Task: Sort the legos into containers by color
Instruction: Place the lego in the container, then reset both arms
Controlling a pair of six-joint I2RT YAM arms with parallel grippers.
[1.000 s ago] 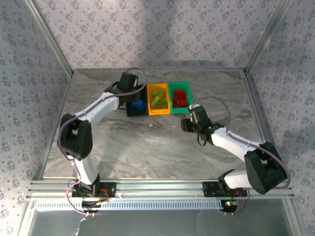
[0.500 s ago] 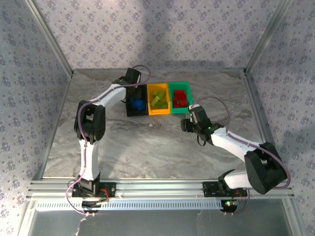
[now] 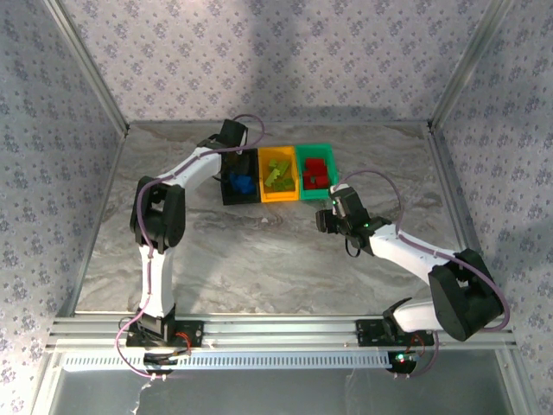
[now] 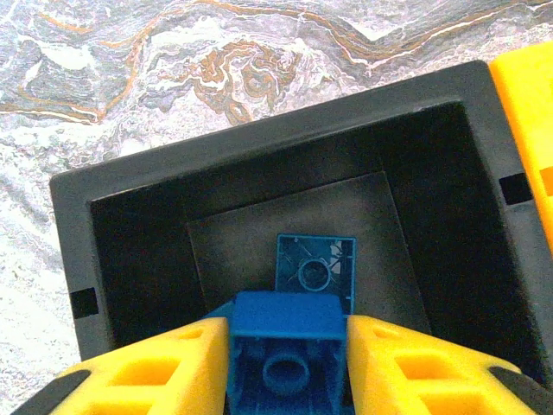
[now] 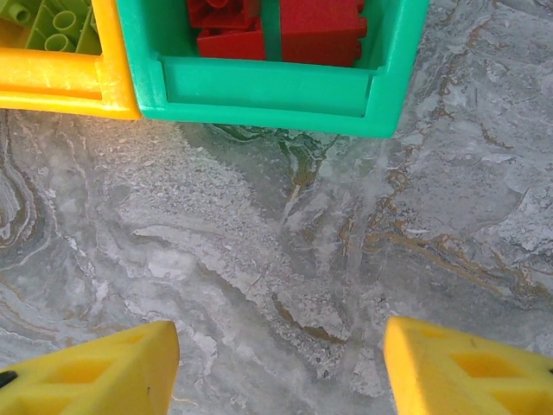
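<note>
Left gripper [image 4: 288, 346] is clamping a small blue plastic brick [image 4: 285, 316] between its yellow fingers at bottom centre of the left wrist view, hanging over the open black rectangular plastic bin [image 4: 259, 138]. A second blue brick [image 4: 315, 264] is lying on that bin's floor, just above the held one in frame. Right gripper [image 5: 281, 346] is standing open, fingers at the lower corners, nothing between them, hovering over the grey marbled tabletop [image 5: 259, 242]. Green plastic bin [image 5: 268, 95] is holding red bricks [image 5: 320, 22] at top of the right wrist view. Orange-yellow bin [image 5: 52, 82] is holding yellow-green bricks [image 5: 47, 22] at upper left, touching it.
</note>
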